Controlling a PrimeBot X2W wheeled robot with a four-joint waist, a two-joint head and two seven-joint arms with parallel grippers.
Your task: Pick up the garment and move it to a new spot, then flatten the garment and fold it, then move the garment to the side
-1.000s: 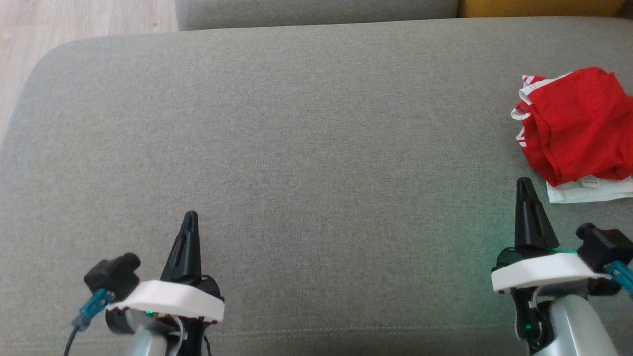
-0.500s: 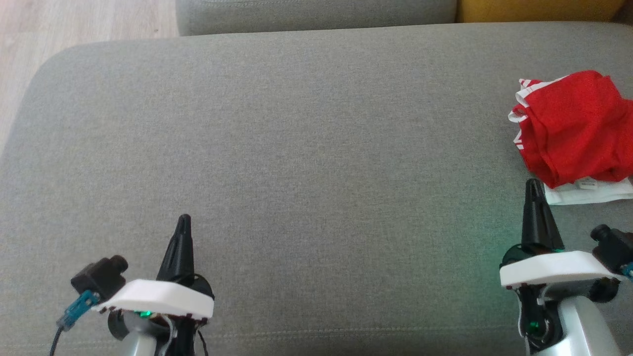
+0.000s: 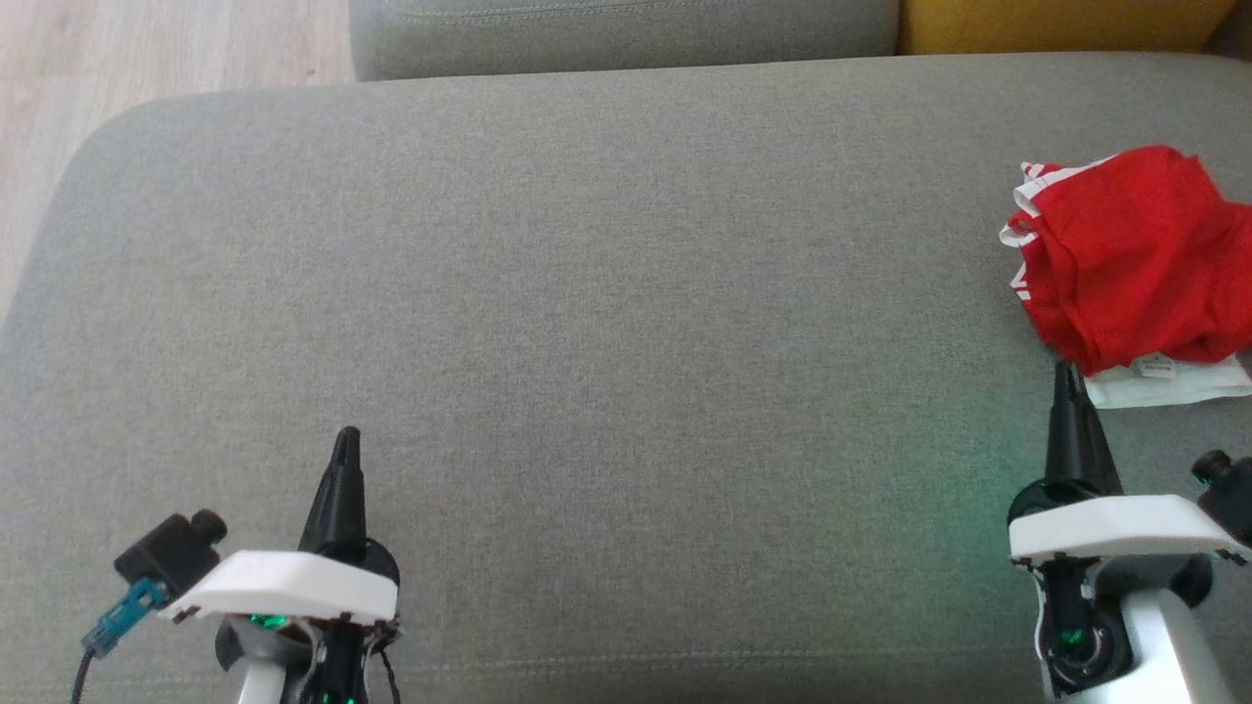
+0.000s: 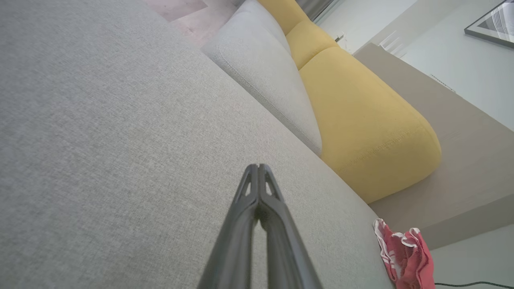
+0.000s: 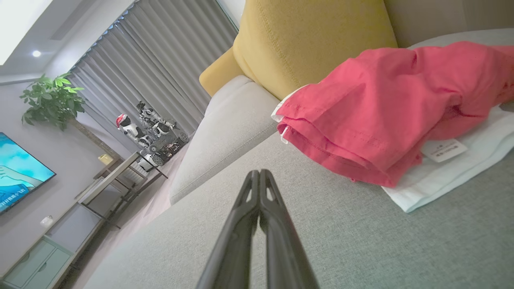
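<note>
Head view: red garment lies just beyond the right claw, well apart from the left claw; both claws closed, empty.

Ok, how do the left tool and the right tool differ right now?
The right tool has its tip just short of the red garment; the left tool is far from it, over the grey seat cushion. The right tool points at the garment; the left tool points across open seat toward the back cushions. Shared: both are shut and hold nothing.
</note>
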